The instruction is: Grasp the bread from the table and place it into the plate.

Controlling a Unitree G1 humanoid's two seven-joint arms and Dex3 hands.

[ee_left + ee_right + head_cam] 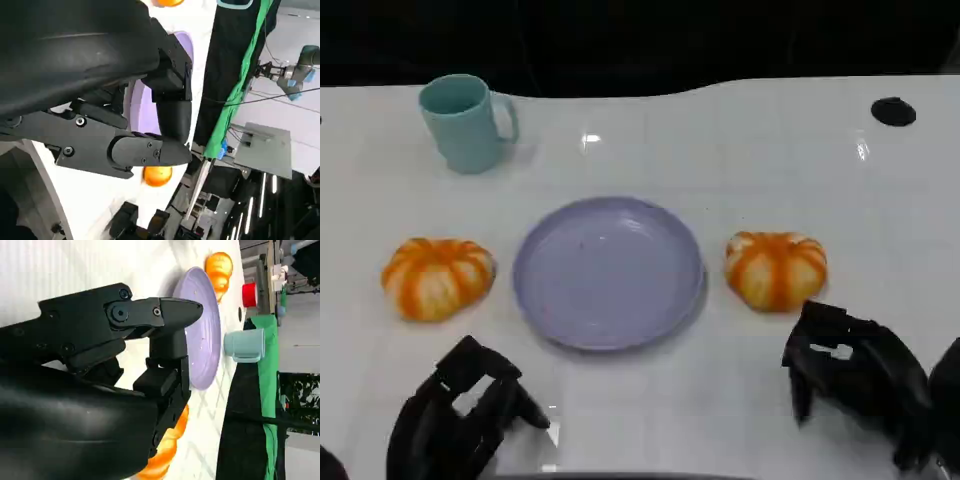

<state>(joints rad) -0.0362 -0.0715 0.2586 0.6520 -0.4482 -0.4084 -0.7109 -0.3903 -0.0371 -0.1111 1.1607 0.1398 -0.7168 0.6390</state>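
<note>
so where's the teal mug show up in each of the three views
Head view: the teal ceramic mug stands at the upper left, behind the round lilac plate.
Left wrist view: a sliver of its teal handle at the top edge, past the plate.
Right wrist view: on its side at the right, beside the plate.
Shared landmark: the plate.

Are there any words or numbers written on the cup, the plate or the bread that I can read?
None: no readable text stands on anything in these pictures.
Teal ceramic mug: plain, no print.
Round lavender plate: plain.
Two orange-and-white striped pumpkin-shaped breads: no label.
Glossy white table: no markings; the small round black disc on it is blank.
Background items in the wrist views: too small and blurred to tell.
</note>
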